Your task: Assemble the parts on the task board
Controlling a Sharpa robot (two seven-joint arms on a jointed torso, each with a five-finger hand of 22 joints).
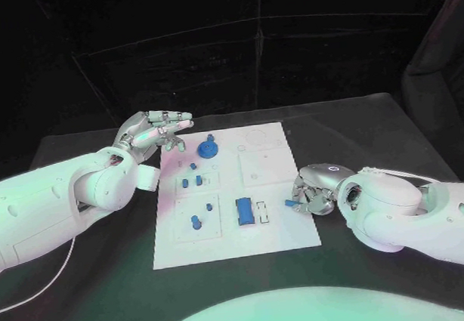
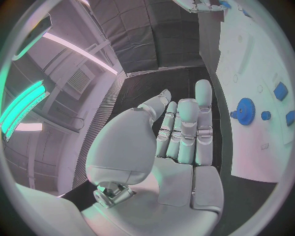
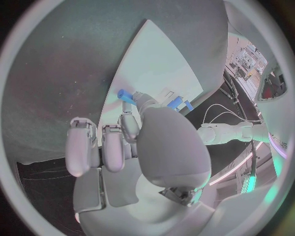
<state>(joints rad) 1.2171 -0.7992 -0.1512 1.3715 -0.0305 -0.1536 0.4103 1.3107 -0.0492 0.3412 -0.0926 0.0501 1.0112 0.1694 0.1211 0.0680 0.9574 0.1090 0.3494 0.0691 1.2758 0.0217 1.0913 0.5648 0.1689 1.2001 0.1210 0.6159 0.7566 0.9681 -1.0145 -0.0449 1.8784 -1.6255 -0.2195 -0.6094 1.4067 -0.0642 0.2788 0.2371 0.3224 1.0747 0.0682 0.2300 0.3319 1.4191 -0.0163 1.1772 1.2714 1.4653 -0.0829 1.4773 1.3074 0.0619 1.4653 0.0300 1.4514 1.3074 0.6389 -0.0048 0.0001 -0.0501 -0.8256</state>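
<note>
My right hand (image 1: 314, 193), silver and many-fingered, sits in the head view at the right edge of the white rectangular task board (image 1: 293, 235), fingers curled around a small blue cylindrical peg (image 1: 292, 203) whose tip pokes out toward the board. Just beside it on the board lies the long dark-blue rectangular block (image 1: 243, 211), its long axis running up and down the board, with a small blue pin (image 1: 195, 223) further left and a blue toothed gear (image 1: 210, 144) standing near the far end. My left hand (image 1: 155, 131) hovers off the board's far left corner, fingers apart and holding nothing. In the left wrist view that left hand (image 2: 178, 147) is flat and released, with the gear (image 2: 245, 111) lying just off its fingertips on the board (image 2: 246, 162). In the right wrist view the right hand (image 3: 132, 137) pinches the peg (image 3: 126, 96) at its fingertips, the peg's axis pointing out over the board (image 3: 154, 64). I judge the right hand is the nearer one for any seat along the board's right half; I cannot tell which hole the peg is meant for.
</note>
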